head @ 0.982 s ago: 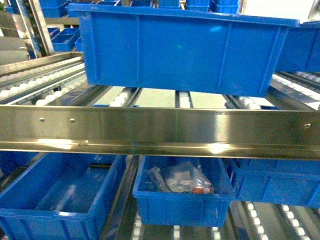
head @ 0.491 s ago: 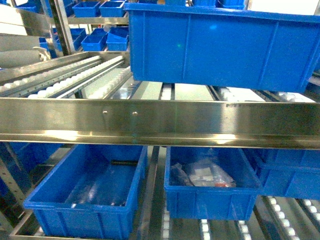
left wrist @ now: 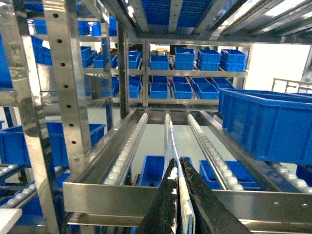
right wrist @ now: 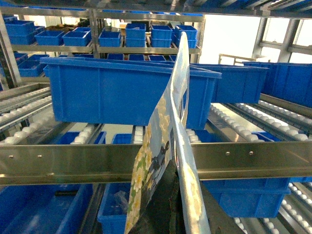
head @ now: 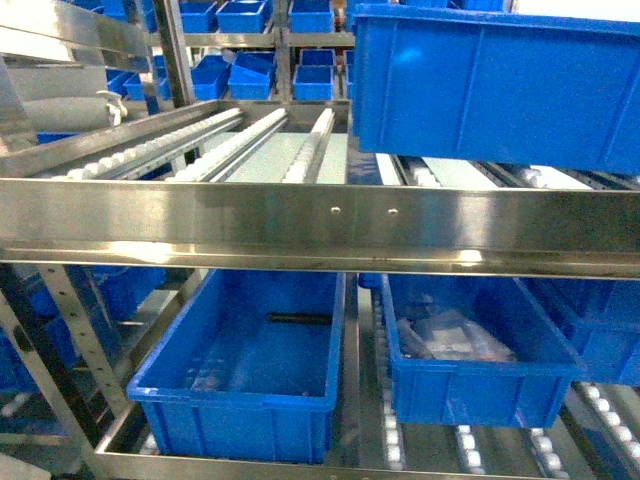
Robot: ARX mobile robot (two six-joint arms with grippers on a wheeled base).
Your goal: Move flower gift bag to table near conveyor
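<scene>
The flower gift bag, pale blue with white and yellow daisies, stands on edge in the right wrist view, in front of the rack. My right gripper is shut on one of its panels. In the left wrist view only the bag's thin edge shows, pinched between the dark fingers of my left gripper, which is shut on it. The conveyor, steel tracks with rows of white rollers, runs away from me at shelf height. In the head view neither the grippers nor the bag appear. The table is out of view.
A shiny steel rail crosses the front of the rack. A large blue bin sits on the rollers at upper right. Below are an open blue bin and another holding plastic packets. More bins fill shelves behind.
The head view has swung left: the upper blue bin slid from the centre to the right, and more roller tracks and the rack's left posts came into view.
</scene>
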